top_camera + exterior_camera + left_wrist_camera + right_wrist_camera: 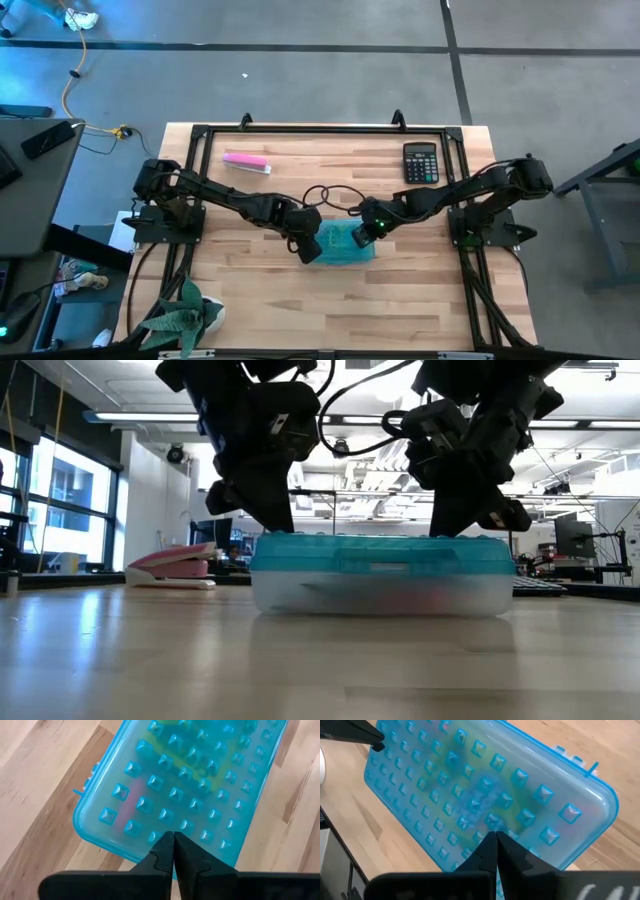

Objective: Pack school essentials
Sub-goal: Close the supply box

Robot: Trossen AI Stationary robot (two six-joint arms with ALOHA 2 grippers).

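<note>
My left gripper (173,851) and right gripper (496,849), fingers closed empty, press the lidded blue case (345,243) at tabletop (400,300) centre.

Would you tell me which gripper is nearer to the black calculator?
Right. The right gripper, over the blue case, lies nearer the calculator; the left gripper is at the case's opposite end.

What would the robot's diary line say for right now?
box: blue lidded case closed, mid-table | left gripper: shut, on lid | right gripper: shut, on lid | calculator, pink-and-white bar: outside
</note>
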